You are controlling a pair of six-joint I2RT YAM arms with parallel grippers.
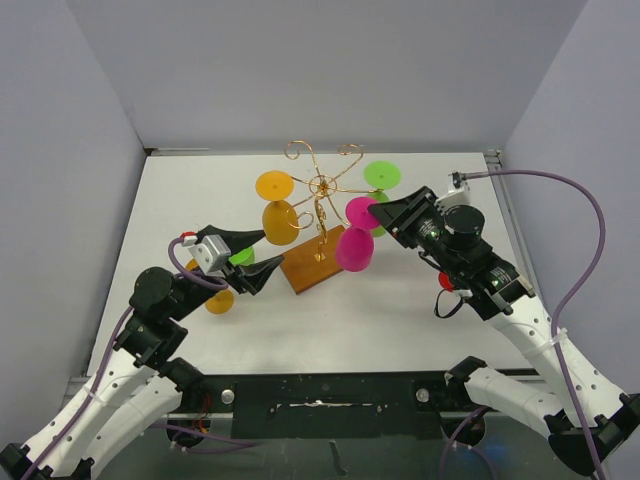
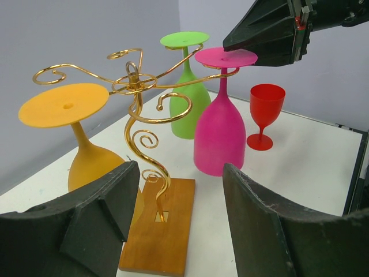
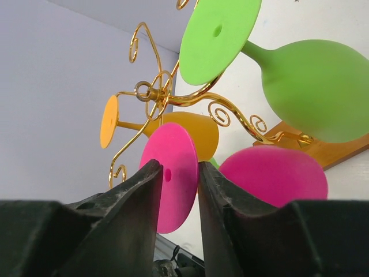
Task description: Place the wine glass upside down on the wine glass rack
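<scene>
Left hand (image 2: 180,173) spread | right hand (image 3: 180,167) narrowly parted | matte pink wine glass (image 2: 219,135) inverted on gold-wire rack (image 2: 164,231)

The thin gold wire rack (image 1: 321,188) stands upright near the middle of the white table top (image 1: 420,320). Its central stem rises from a flat rectangular brown wooden base (image 1: 308,268), and curled, spiral-ended arms spread from a ring at the top. The bright pink opaque wine glass (image 2: 219,135) hangs upside down on the arm at the rack's right side. Its round foot lies flat across the wire, its stem drops through the curl, and its bowl opens downward just beside the base. Whether the rim touches the table cannot be told
</scene>
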